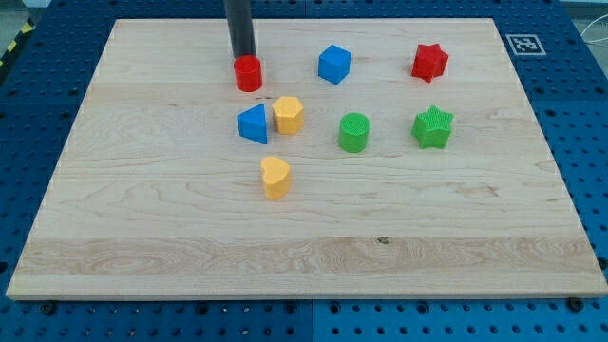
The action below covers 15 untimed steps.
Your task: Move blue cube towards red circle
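The blue cube [334, 65] sits on the wooden board near the view's top, right of centre. The red circle [248, 73], a short red cylinder, stands to its left, about ninety pixels away. My dark rod comes down from the view's top and my tip [244, 57] ends right behind the red circle, at its top edge, touching or nearly touching it. The tip is well left of the blue cube.
A blue triangle [253, 123] and a yellow hexagon [288, 114] sit side by side below the red circle. A yellow heart [275, 177] lies below them. A green cylinder [353, 132], a green star [433, 127] and a red star [429, 62] are at the right.
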Tool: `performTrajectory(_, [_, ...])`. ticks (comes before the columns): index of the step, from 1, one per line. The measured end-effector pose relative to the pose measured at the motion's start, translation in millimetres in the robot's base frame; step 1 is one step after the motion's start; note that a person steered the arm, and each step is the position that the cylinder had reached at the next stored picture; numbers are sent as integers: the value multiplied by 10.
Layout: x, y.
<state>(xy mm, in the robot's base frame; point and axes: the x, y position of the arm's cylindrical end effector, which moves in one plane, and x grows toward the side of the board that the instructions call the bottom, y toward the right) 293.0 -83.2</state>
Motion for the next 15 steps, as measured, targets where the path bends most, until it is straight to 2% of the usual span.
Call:
performTrajectory(1, [411,17])
performTrajectory(2, [514,2])
performTrajectory(4, [380,-237])
performTrajectory(5, [141,-424])
performTrajectory(6, [-392,-537])
performTrajectory(7, [-553,-285])
performTrajectory(10, [-883,1105])
performTrajectory(11, [-655,1590])
performTrajectory(12, [-394,1818])
performTrajectory(14, [-143,1584])
performTrajectory(15, [261,1362])
